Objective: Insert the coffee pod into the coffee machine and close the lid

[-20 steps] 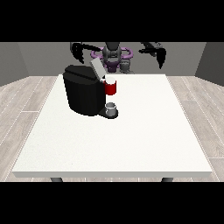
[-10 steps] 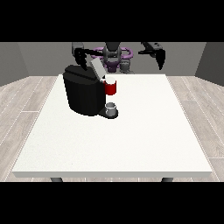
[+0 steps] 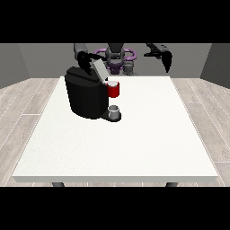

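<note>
The white bench (image 3: 148, 134) carries the black coffee machine (image 3: 85, 96) at its far left; its grey lid (image 3: 99, 69) stands tilted open; a red pod holder (image 3: 113, 90) juts above a small grey cup (image 3: 114, 110); the coffee pod itself I cannot make out; the robot hand at the view's left (image 3: 83, 60) touches the lid, fingers unclear; the robot hand at the view's right (image 3: 166, 59) hangs in the air with fingers straight.

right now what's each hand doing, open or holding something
Hand at the view's left: at the coffee machine's raised lid; fingers cannot be told.
Hand at the view's right: up in the air, holding nothing, fingers hanging relaxed, open.
</note>
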Motion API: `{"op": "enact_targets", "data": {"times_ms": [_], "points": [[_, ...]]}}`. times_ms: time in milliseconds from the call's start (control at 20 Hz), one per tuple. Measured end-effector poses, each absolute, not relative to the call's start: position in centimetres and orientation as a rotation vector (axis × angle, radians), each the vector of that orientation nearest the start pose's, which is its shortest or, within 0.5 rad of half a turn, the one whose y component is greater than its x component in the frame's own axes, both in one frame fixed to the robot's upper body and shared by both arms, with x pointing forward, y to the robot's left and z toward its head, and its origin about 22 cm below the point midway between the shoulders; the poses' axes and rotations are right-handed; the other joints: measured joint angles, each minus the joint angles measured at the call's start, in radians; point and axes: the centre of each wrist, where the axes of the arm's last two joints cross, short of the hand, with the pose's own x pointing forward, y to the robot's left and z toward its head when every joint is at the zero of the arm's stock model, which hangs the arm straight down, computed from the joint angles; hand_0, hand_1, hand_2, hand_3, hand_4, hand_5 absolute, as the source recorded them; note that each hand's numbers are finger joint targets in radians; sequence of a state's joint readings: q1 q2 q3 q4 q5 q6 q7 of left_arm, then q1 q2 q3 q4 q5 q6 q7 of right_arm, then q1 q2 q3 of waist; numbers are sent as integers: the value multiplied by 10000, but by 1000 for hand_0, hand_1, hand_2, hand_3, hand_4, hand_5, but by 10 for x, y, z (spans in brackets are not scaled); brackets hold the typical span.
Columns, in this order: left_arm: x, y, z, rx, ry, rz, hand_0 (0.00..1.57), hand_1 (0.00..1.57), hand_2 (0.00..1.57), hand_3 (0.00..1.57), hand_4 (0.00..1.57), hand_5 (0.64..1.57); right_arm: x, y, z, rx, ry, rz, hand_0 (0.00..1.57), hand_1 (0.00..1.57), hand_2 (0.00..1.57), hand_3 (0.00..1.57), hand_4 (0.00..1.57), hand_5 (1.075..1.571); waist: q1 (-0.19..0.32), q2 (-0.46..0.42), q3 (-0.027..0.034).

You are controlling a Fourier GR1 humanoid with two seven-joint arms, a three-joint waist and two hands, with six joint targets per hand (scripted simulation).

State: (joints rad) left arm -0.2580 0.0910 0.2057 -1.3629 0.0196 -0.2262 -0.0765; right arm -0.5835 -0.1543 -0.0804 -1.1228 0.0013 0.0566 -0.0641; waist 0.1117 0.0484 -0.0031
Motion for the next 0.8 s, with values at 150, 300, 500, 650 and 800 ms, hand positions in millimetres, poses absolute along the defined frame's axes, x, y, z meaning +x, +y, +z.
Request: {"op": "enact_targets", "data": {"times_ms": [150,300,500,650,800], "points": [[302,277,19,-500,-16723,-1192,0,0,0,0,0,1571,379,-212,70,133,-17206,2627,0,0,0,0,0,1571,-75,-4,3],[304,277,23,-554,-16843,-1258,0,0,0,0,0,1571,383,-211,75,130,-17423,2792,0,0,0,0,0,1571,7,104,-2],[305,272,24,-539,-16878,-1251,0,0,0,0,24,1571,390,-209,82,206,-17589,2857,0,0,0,0,0,1571,93,220,6],[305,272,21,-361,-16852,-1146,0,0,0,0,158,1571,394,-203,83,307,-17428,3036,0,0,0,0,77,1571,71,261,18],[303,281,15,-256,-16764,-1055,0,0,0,0,148,1571,394,-195,83,344,-17319,3376,0,0,0,0,154,1571,5,194,21]]}}
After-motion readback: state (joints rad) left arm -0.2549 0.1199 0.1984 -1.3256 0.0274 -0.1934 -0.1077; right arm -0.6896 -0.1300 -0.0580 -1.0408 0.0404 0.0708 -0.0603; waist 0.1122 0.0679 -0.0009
